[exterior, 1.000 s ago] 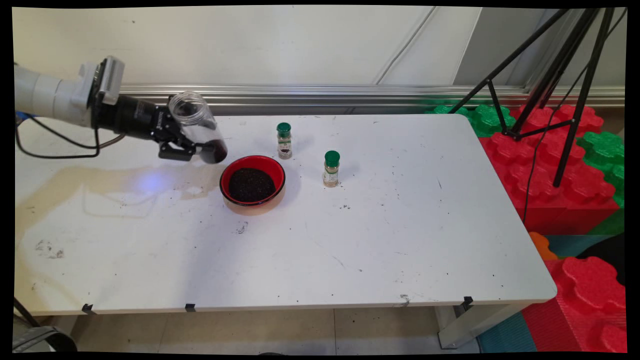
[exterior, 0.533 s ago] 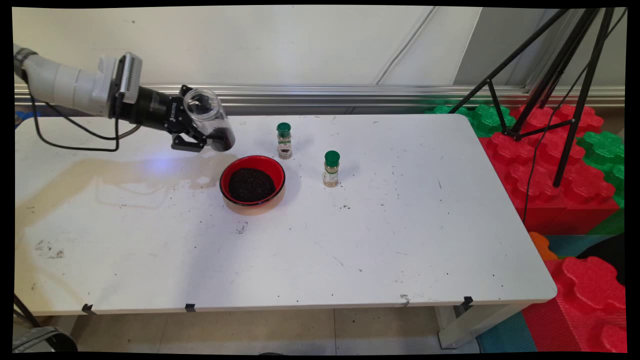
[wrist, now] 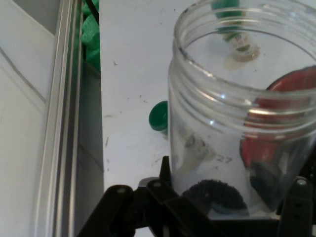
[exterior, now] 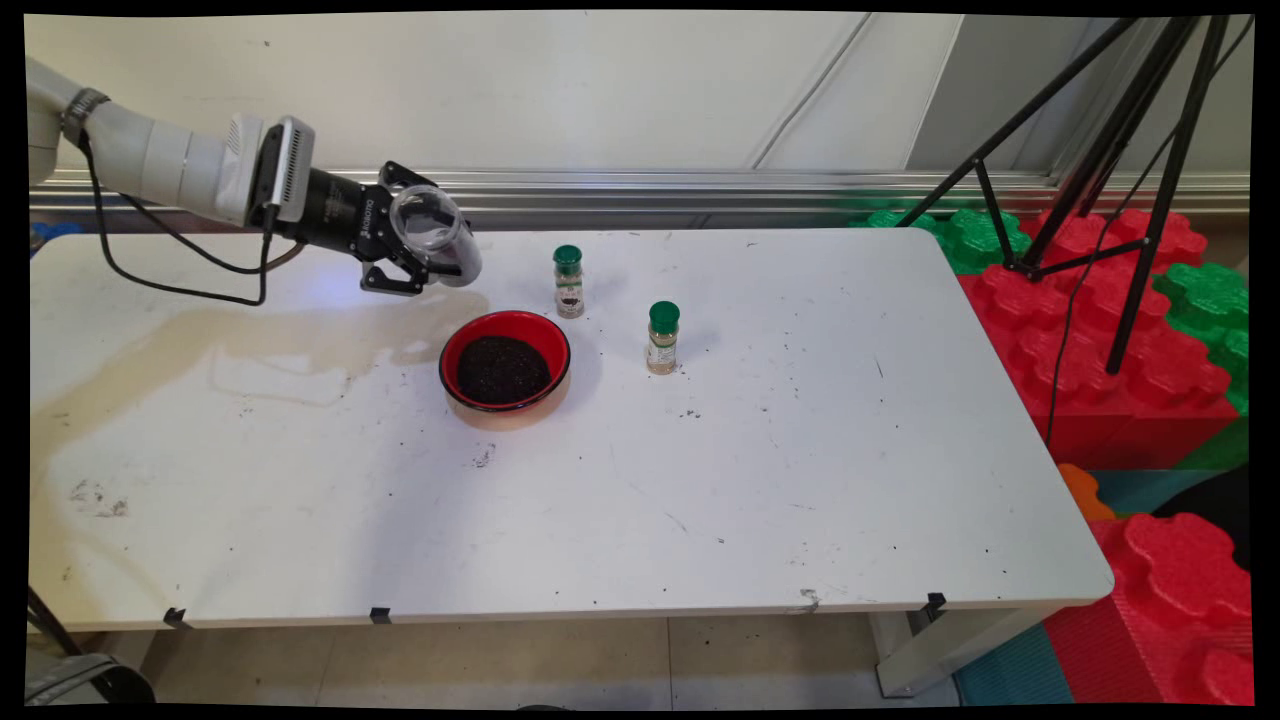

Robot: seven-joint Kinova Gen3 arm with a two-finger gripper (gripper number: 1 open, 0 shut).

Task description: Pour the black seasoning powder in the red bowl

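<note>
Where the black two-finger gripper (exterior: pixel 425 262) hangs above the white table (exterior: pixel 800 450), we list it clamped on a clear plastic jar (exterior: pixel 432 226), tilted, up-left of a red bowl of dark grains (exterior: pixel 505 366).

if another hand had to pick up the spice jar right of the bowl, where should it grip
Probably around the clear body of the spice jar, just under its green cap, coming from the right or near side. It stands upright and alone there; the bowl and the other jar crowd the left.
</note>
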